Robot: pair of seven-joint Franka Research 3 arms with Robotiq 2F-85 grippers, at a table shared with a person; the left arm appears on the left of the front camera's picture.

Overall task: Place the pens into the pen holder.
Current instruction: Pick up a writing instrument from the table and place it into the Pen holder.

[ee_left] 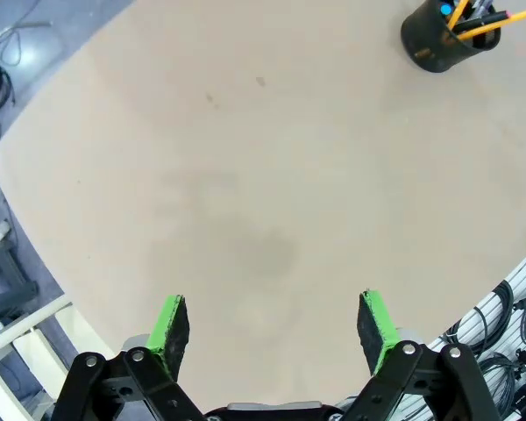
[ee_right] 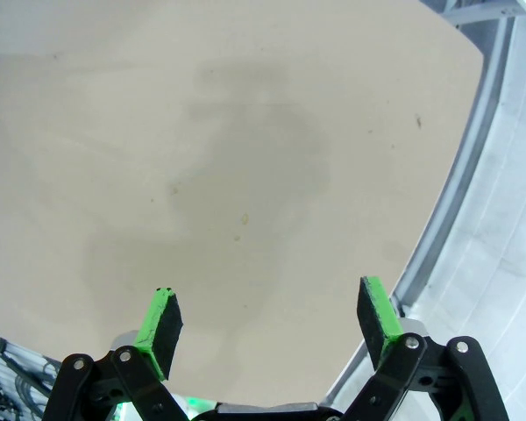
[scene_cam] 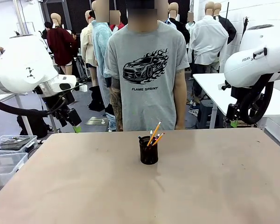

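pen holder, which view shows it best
The front view: the pen holder stands whole and upright mid-table, with the pens sticking out of its top. The left wrist view catches it from above in a corner, with its rim cut off. The right wrist view faces bare table.

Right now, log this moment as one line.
pens: in cup, mid-table | left tool: open, empty, above table | right tool: open, empty | person: standing at far side
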